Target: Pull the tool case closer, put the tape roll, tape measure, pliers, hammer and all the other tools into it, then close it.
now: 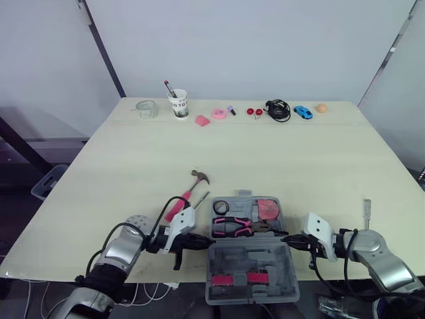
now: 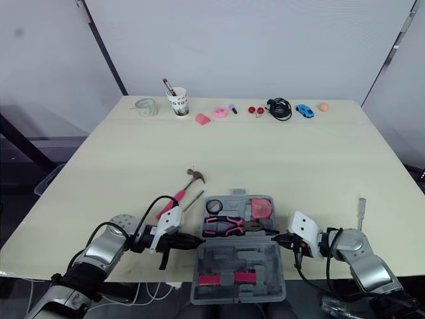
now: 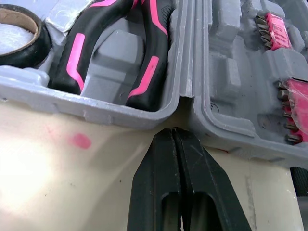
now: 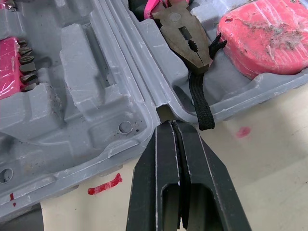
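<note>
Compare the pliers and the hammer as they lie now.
The pliers sit inside the tool case; the hammer lies on the table beside it. The pliers lie crosswise; the hammer slants, head at the far end. Both have pink on their handles.

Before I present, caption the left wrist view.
Shut left gripper at the open tool case hinge, pliers and tape roll inside.

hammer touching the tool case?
Apart. Left eye view: the hammer lies on the table to the left of the tool case, with bare table showing between them.
</note>
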